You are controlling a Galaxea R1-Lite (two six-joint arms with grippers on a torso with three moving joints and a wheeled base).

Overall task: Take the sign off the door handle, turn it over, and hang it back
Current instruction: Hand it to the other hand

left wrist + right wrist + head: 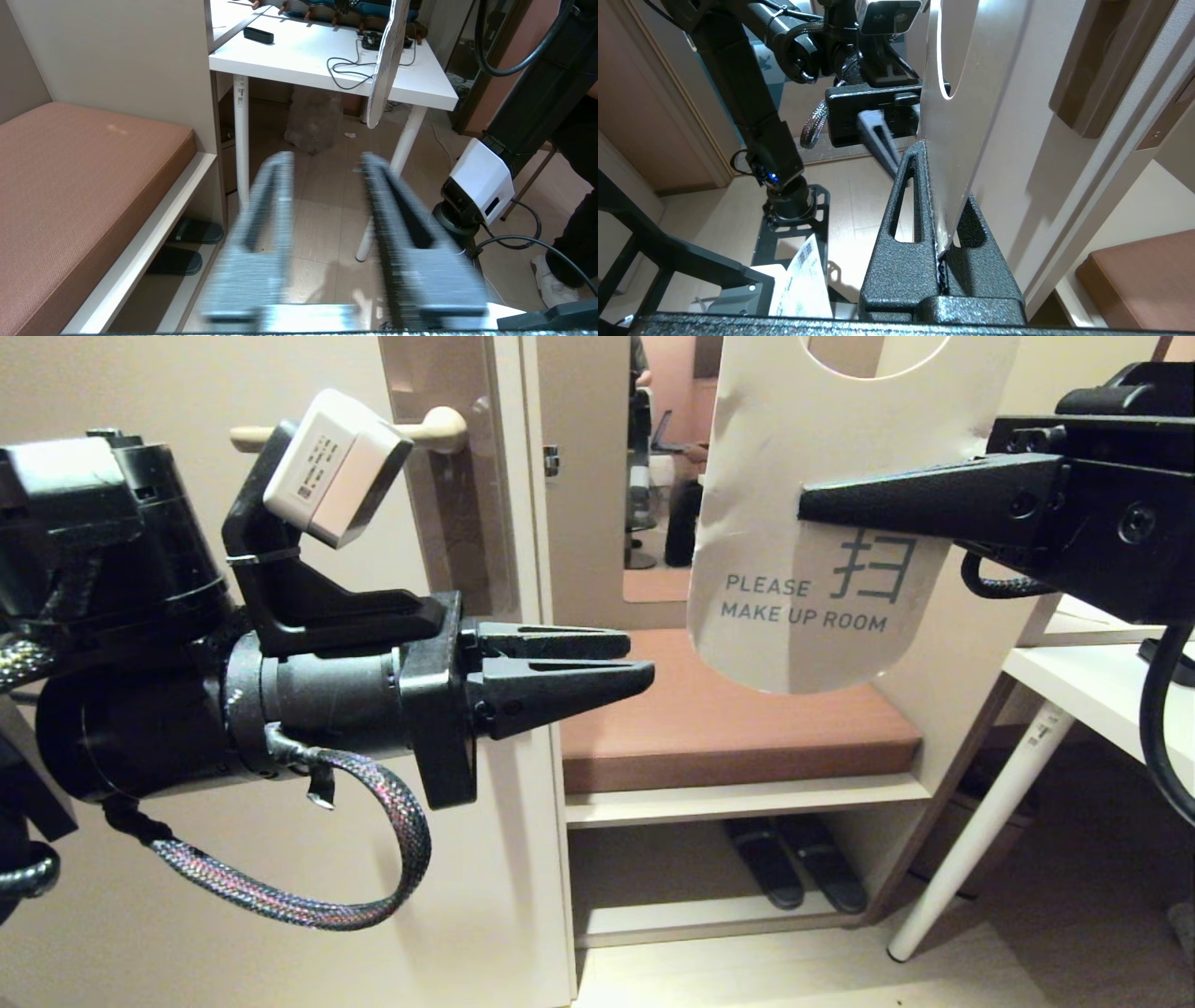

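While my right gripper (812, 509) pinches the sign (794, 476), white face out, right of the handle (439, 429), my left gripper (639, 663), jaws apart, is opening to take the sign.

Warm, even indoor light fills the head view, giving the walls and door a yellowish cast — no hard shadows there. The sign (822, 513) is brightly lit and its print reads sharply. In the left wrist view the left gripper's fingers (271, 200) are smeared by motion blur, while the white table (299, 51) behind glares under overhead light. In the right wrist view the floor (859, 186) shows a pale sheen.
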